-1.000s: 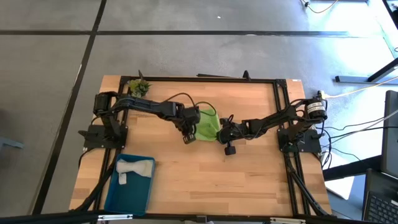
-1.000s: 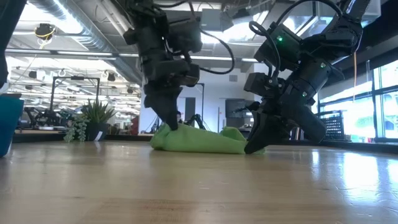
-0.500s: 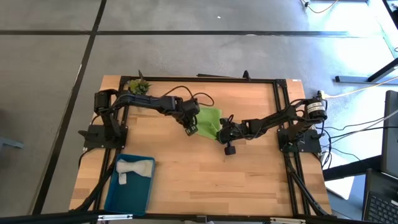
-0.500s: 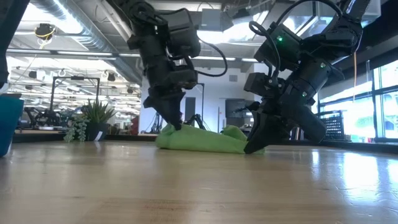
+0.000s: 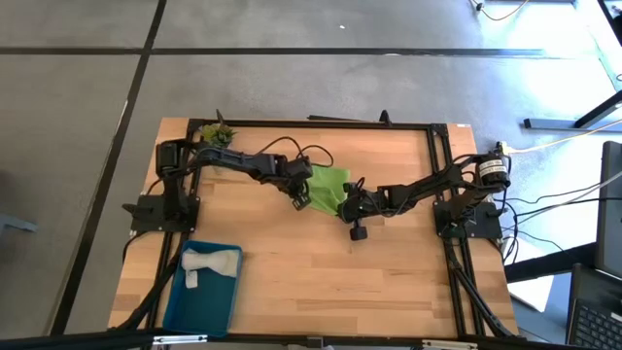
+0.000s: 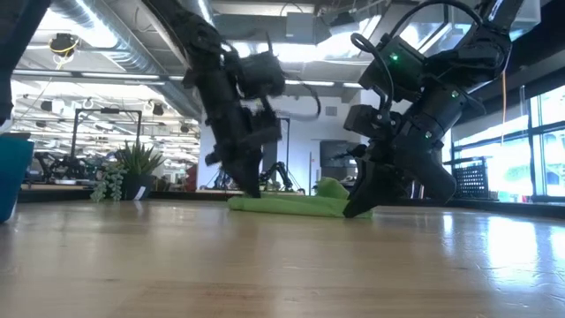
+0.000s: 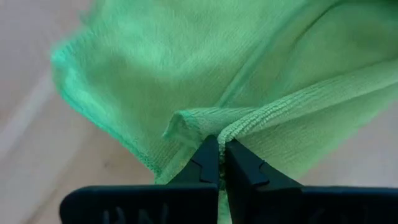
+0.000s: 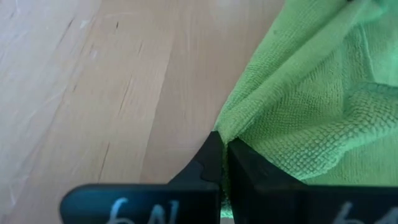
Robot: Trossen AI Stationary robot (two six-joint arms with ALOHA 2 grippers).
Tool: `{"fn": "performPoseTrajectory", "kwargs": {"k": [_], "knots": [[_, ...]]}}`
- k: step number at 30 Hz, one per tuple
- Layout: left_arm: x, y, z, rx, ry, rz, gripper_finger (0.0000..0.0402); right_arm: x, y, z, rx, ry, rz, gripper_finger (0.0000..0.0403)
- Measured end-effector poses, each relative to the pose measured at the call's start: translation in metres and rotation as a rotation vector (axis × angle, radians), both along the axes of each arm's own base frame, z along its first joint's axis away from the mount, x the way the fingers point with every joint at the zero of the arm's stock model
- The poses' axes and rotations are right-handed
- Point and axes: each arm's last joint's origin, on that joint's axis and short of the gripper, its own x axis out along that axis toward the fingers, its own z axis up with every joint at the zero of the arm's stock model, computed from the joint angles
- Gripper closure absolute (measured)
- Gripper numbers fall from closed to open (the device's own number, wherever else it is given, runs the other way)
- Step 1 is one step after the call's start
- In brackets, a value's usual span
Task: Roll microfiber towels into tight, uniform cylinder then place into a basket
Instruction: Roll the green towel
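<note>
The lime green towel (image 5: 328,185) lies low and flattened on the table's middle, stretched between my two grippers. My left gripper (image 5: 300,200) is shut on the towel's left end, with its fingers slanting down, and it also shows in the low view (image 6: 252,189). My right gripper (image 5: 347,206) is shut on the towel's right end, down at the tabletop (image 6: 351,210). The light grey towel (image 5: 208,262) lies rolled in the far end of the teal basket (image 5: 199,309), near the table's near left corner. My left gripper pinches a bunched hemmed edge (image 7: 244,124) of the green towel between its two fingers, coming from above and slanting down. The cloth beyond the fingers lies spread on the table. My right gripper pinches a corner fold (image 8: 231,127) of the green towel between its two fingers, slanting down from the table's right side. The pinched corner sits at the tabletop, and the rest of the towel lies on the wood.
A small green plant sprig (image 5: 216,134) stands at the table's far left corner. A black frame (image 5: 439,165) runs along the table's edges. Bare wood (image 5: 369,282) stretches over the near half, to the right of the basket.
My left gripper has gone toward the table's far edge and down, still shut on the green towel's left end. That end has been drawn along with it, and the towel has sunk from a bunched mound to a flatter, spread-out shape. Its right end has stayed in place.
</note>
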Motion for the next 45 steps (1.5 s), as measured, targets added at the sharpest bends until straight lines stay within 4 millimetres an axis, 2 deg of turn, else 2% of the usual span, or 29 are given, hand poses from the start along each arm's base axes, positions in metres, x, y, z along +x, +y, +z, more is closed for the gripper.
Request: {"fn": "performPoseTrajectory", "kwargs": {"k": [5, 9, 14, 19, 23, 27, 31, 40, 45], "knots": [[0.005, 0.003, -0.022, -0.008, 0.038, 0.001, 0.0401, 0.0, 0.0, 0.0, 0.005, 0.0, 0.004, 0.0395], [0.007, 0.003, -0.029, -0.007, 0.058, 0.001, 0.0401, 0.001, 0.0, 0.004, 0.039, -0.005, -0.027, 0.0395], [0.009, 0.0, -0.03, -0.004, 0.05, -0.017, 0.0401, 0.005, 0.002, 0.023, 0.15, -0.035, -0.025, 0.0395], [0.01, -0.001, -0.029, 0.001, 0.046, -0.052, 0.0401, 0.007, -0.006, 0.042, 0.333, -0.029, -0.122, 0.0395], [0.011, -0.005, -0.03, 0.026, 0.057, -0.098, 0.0401, 0.007, -0.021, 0.046, 0.487, -0.004, -0.236, 0.0395], [0.012, -0.011, -0.03, 0.062, 0.073, -0.158, 0.0401, 0.005, -0.038, 0.047, 0.65, 0.002, -0.27, 0.0395], [0.013, -0.016, -0.03, 0.105, 0.09, -0.197, 0.0401, 0.003, -0.056, 0.048, 0.724, -0.013, -0.332, 0.0393], [0.013, -0.021, -0.03, 0.142, 0.111, -0.266, 0.0401, -0.007, -0.1, 0.05, 0.733, -0.091, -0.501, 0.0393], [0.013, -0.021, -0.03, 0.15, 0.118, -0.267, 0.0401, -0.019, -0.114, 0.044, 0.664, -0.036, -0.644, 0.0393]]}}
